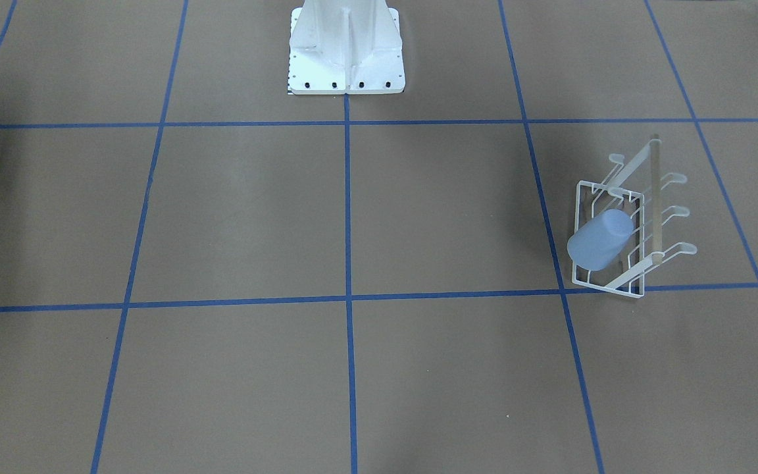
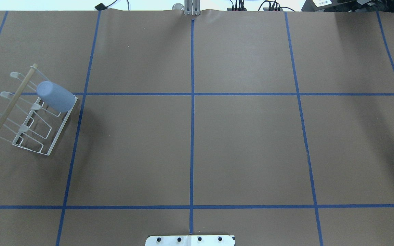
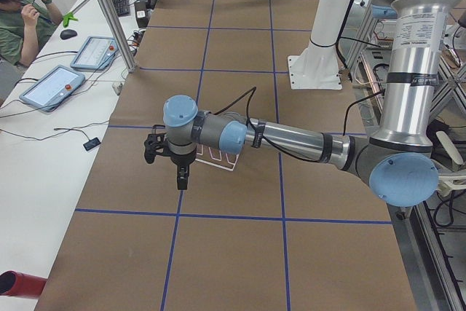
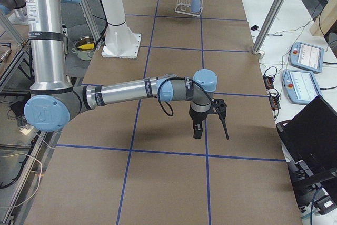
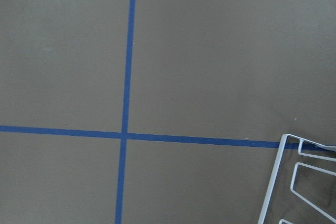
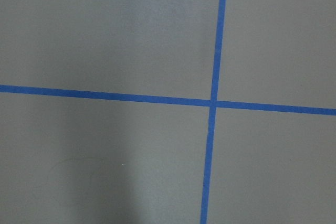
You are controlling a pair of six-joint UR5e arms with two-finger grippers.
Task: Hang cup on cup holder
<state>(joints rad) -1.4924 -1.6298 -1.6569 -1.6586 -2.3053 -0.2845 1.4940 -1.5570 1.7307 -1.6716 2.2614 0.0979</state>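
The pale blue cup [image 1: 601,239] sits mouth-down and tilted over a prong of the white wire cup holder [image 1: 654,197]. In the overhead view the cup [image 2: 55,96] is at the far end of the cup holder [image 2: 13,100], at the table's left. My left gripper [image 3: 166,162] hovers just in front of the cup holder [image 3: 218,159]; I cannot tell whether it is open. The left wrist view shows only a corner of the cup holder [image 5: 274,171]. My right gripper [image 4: 208,122] hangs over bare table, far from the cup [image 4: 196,2]; I cannot tell its state.
The white bolted robot base [image 1: 346,59] stands at the table's middle edge. An operator [image 3: 18,12] sits beside the table with control tablets [image 3: 54,85]. A laptop [image 4: 316,130] and metal posts [image 4: 274,14] stand along the far side.
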